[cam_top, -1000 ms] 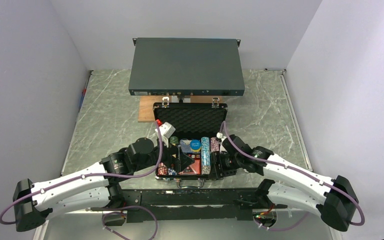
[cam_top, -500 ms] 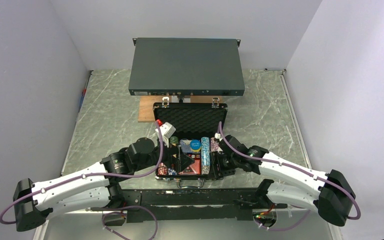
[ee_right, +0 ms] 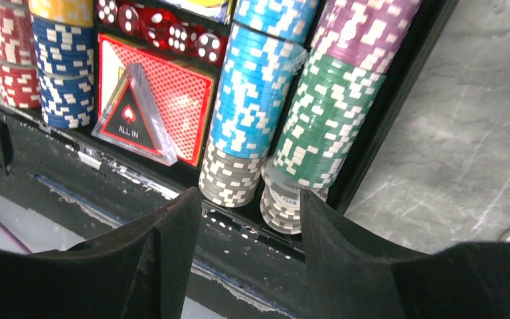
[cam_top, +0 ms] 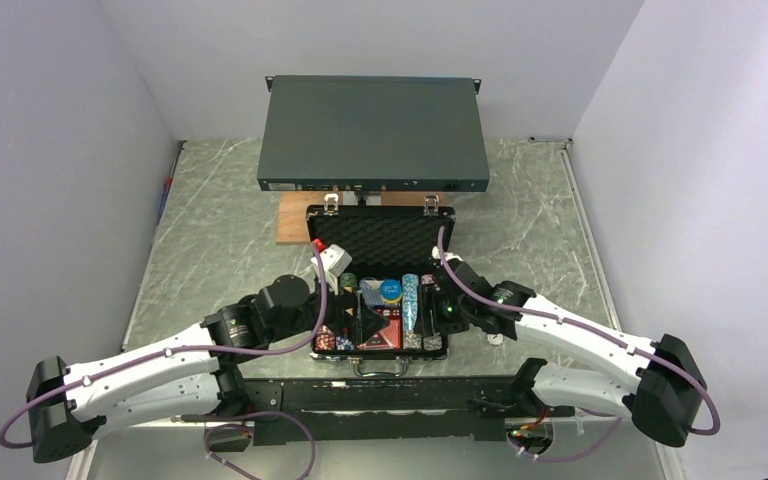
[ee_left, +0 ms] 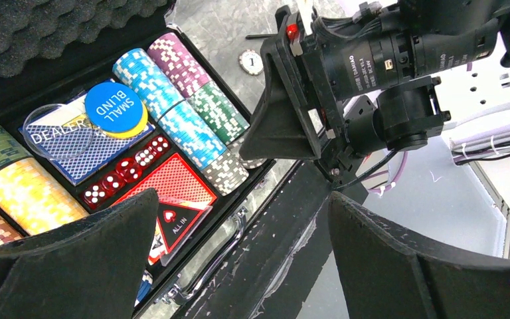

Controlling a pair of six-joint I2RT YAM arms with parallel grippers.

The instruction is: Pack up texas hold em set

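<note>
Case: the small black ribbed briefcase [cam_top: 380, 243] lies open on the grey marbled tabletop [cam_top: 210, 230], between your two arms.
Contents: rows of multicoloured poker chips [ee_right: 259, 86], red dice [ee_left: 126, 169] and a blue round disc [ee_left: 114, 108] sit inside.
Left gripper [ee_left: 242, 199]: spread, empty, above the case's near part.
Right gripper [ee_right: 249, 199]: spread, empty, above the case's near right corner.
Loose: a white-edged round chip [ee_left: 251, 61] lies on the tabletop, right of the case.
</note>
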